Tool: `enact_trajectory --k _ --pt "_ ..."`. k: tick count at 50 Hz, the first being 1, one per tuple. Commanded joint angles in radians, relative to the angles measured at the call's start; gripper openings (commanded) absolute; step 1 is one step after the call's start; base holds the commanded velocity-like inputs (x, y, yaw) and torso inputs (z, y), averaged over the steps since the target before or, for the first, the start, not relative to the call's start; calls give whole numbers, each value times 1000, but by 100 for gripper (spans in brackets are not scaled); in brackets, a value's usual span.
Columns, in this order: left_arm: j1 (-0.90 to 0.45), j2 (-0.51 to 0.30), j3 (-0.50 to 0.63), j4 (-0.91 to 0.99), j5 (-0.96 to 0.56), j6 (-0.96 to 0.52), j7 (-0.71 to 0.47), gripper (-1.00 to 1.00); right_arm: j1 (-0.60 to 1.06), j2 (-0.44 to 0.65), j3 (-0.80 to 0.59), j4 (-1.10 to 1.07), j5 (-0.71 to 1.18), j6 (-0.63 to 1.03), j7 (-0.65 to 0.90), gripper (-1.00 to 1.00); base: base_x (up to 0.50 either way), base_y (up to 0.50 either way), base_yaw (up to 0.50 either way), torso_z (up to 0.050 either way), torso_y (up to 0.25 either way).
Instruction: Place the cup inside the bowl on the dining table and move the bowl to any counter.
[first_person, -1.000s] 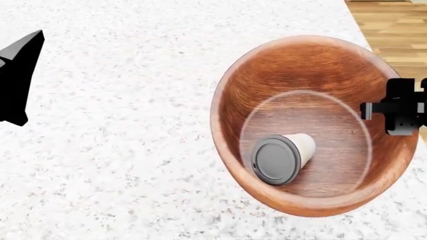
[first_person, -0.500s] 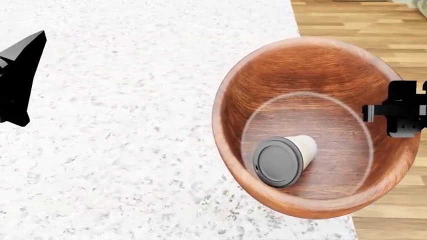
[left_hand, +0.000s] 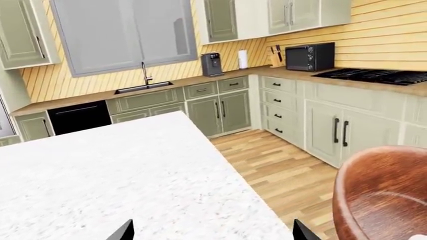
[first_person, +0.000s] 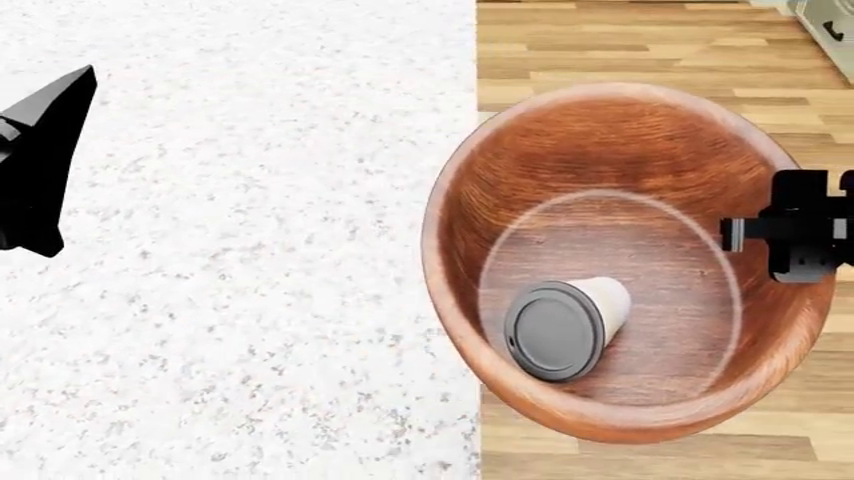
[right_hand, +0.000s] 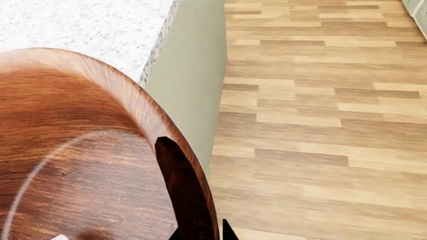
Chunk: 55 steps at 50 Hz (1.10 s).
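Black left gripper: idle at far left over the bench, holding nothing; its tips stand well apart in the left wrist view.

White speckled stone bench: bare where visible, its edge running just left of the bowl.

Bowl: reddish-brown wood, off the bench and carried over the plank floor, only its left rim overlapping the bench edge from above.

Cup: inside the bowl, lying on its side, grey lid toward me. First step done, I judge.

Right gripper: clamped on the bowl's right rim, one finger inside the wall, the other outside.

Step in hand: the carry to a counter. Next move calls for a level bowl so the cup cannot roll out, and a turn toward the wood-topped counter with the sink.

Room: green cabinets, yellow slatted wall, window, microwave, hob.
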Motion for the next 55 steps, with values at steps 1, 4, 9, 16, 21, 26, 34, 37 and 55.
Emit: enact_trajectory --k 1,4,9,16,21,26,34,37,55 --pt "0 -7 -2 1 9 20 0 100 12 -3 15 8 4 -7 -15 -100 1 -500 0 0 0" --pt "4 0 2 -1 20 24 3 100 12 -2 15 7 5 -6 -14 -100 1 -500 0 0 0" --pt "-4 -1 4 -4 18 23 3 100 18 -3 15 9 6 -3 -11 -100 1 -500 0 0 2" --pt "7 -6 2 3 16 29 2 100 10 -1 16 4 10 -6 -6 -100 1 -500 0 0 0" --pt "8 -10 1 4 13 31 3 100 7 1 14 2 10 -8 -6 -100 0 -500 0 0 0" --pt "12 -9 5 4 17 33 4 100 8 1 11 3 6 -10 -11 -100 1 -500 0 0 0" --pt "18 -14 4 8 14 37 5 100 -2 1 10 -2 5 -22 -16 -100 5 -500 0 0 1" --pt "13 -8 9 4 19 37 5 100 5 -3 11 1 5 -21 -17 -100 19 -500 0 3 0" --pt "27 -19 5 14 16 48 6 100 -24 -4 6 -19 -9 -65 -29 -100 237 -383 0 0 1"
